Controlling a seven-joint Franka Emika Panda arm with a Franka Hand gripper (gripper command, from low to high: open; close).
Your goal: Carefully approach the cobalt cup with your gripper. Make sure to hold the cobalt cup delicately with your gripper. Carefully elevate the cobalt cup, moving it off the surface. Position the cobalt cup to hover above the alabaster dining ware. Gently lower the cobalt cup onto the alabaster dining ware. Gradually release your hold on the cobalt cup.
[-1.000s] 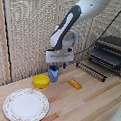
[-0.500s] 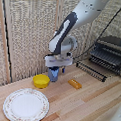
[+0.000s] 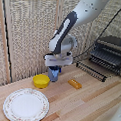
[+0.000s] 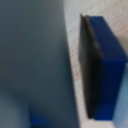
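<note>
The small blue cup stands upright on the wooden table, just behind the yellow bowl. My gripper is down over it, with its fingers either side of the cup's wall, one inside the cup and one outside. In the wrist view the cup's wall fills one side, and one blue-tipped finger stands beside it with a thin strip of table showing between them. The jaws are closing on the cup's wall. The other finger is hidden. The large white plate with a speckled band lies at the front, towards the exterior view's left, apart from the cup.
A squat yellow bowl sits between the cup and the plate. A small orange block lies to the exterior view's right of the cup. A black wire rack stands at the back right. A woven screen backs the table.
My gripper has come down a little over the blue cup. The cup, bowl and plate have not moved.
</note>
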